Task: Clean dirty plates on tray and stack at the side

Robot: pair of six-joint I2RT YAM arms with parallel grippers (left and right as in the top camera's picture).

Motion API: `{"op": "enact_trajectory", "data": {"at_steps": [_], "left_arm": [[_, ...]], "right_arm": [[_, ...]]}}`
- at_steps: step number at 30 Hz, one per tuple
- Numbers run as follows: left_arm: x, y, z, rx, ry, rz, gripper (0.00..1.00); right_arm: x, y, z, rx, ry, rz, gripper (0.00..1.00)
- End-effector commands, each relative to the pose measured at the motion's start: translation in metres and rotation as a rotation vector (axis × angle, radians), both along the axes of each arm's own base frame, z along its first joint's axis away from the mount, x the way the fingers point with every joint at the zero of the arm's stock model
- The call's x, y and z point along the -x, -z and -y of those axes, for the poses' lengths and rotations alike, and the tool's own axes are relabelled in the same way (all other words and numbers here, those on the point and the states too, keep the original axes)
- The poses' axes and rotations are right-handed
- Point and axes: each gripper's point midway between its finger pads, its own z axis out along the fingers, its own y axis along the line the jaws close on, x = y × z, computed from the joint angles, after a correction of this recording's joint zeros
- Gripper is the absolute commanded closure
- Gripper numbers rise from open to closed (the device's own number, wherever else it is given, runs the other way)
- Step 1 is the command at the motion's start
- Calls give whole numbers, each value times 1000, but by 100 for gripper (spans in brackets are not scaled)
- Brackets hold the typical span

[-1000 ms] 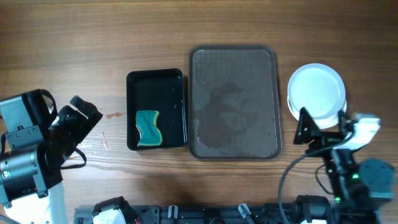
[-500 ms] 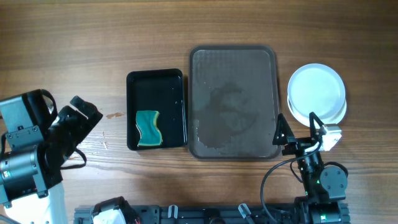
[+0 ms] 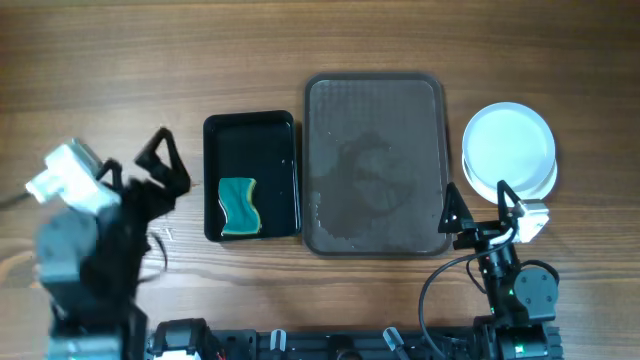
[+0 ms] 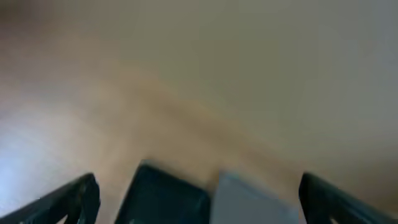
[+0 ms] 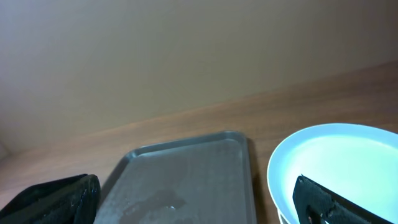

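Tray point(image 3: 375, 165): bare; Plates point(image 3: 510, 148): stacked beside it; Left pincer point(image 3: 165, 160), right pincer point(image 3: 478, 205): jaws apart, empty (left view blurred); judged finished, retract without nudging Plates

White plates point(image 3: 509, 150), brown-grey textured tray point(image 3: 375, 165), glossy black tray point(image 3: 251, 176) with teal-green sponge point(image 3: 238, 207).

Left arm swings in from the table's far left. Left pincer point(image 3: 163, 165) is now just beside the black tray point(image 3: 250, 118), jaws apart, and its wrist view is blurred. Right pincer point(image 3: 478, 208) shifts left off the plates point(image 3: 510, 145) toward the tray point(image 3: 375, 105) corner, with its arm base tucked in under it.
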Motion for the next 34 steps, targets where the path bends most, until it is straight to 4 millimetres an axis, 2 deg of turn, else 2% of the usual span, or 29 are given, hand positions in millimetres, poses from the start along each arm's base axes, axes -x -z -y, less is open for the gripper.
{"op": "enact_trajectory", "data": {"at_steps": [1, 3, 6, 8, 10, 11, 34], "left_arm": [[9, 58, 25, -71, 144, 124, 0], [17, 85, 31, -78, 180, 209, 0], [24, 113, 36, -85, 195, 301, 0], [16, 131, 39, -84, 201, 302, 0], [11, 166, 45, -77, 219, 237, 0], [12, 174, 47, -75, 230, 208, 0], [12, 173, 52, -73, 249, 210, 0]], "right_arm": [[0, -1, 1, -8, 11, 4, 0], [0, -1, 1, -8, 11, 4, 0], [0, -1, 1, -8, 11, 4, 0], [0, -1, 1, -8, 11, 4, 0], [0, -1, 1, -8, 11, 4, 0], [0, -1, 1, -8, 11, 4, 0], [0, -1, 1, -8, 11, 4, 0]]}}
